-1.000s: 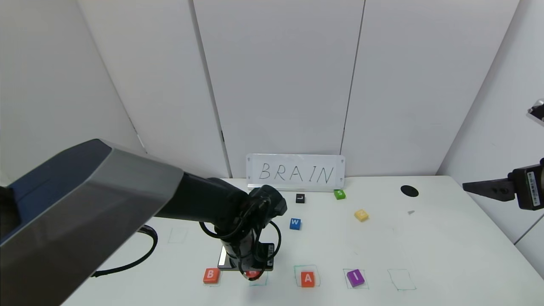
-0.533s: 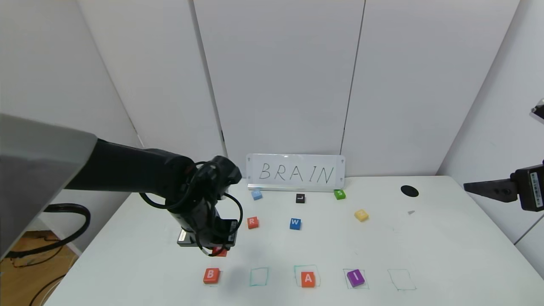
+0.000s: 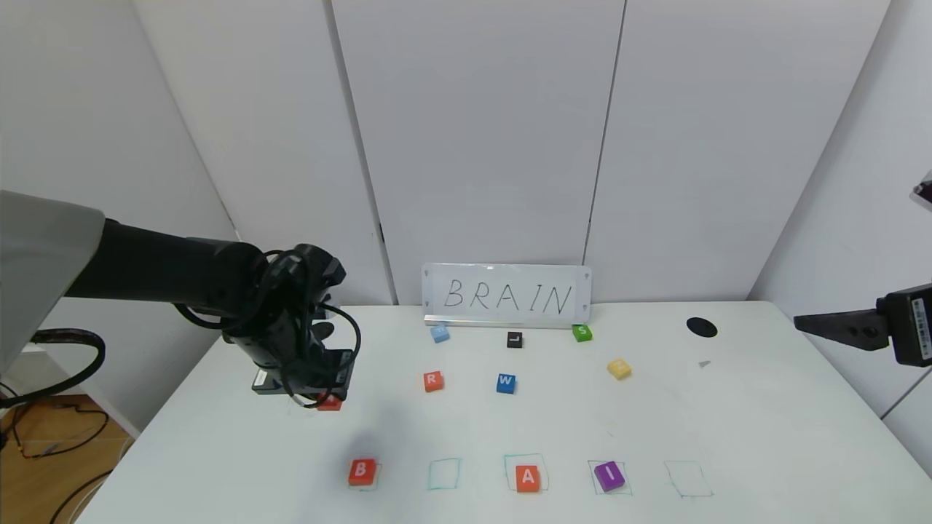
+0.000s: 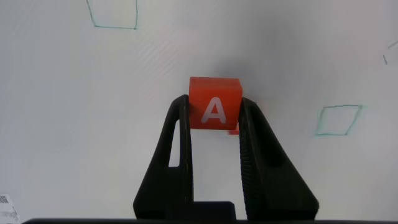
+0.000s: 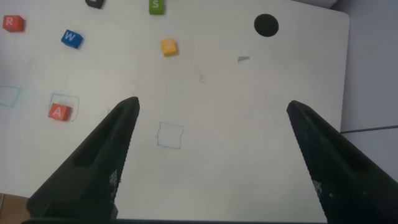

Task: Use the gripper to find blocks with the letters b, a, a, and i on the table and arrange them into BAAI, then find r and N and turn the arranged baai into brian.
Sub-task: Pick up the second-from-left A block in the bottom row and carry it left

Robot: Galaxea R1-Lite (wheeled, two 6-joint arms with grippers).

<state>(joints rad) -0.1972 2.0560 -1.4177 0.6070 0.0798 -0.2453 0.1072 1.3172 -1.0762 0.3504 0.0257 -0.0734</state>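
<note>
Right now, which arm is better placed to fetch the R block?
Left. The left gripper holds an A block and hangs nearer r. The right gripper is open high over the table's right part.

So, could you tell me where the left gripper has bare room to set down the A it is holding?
The left gripper holds one A block. Free: the drawn square between B and the other A, and the one right of I. Crowded: the back row by the BRAIN sign.
</note>
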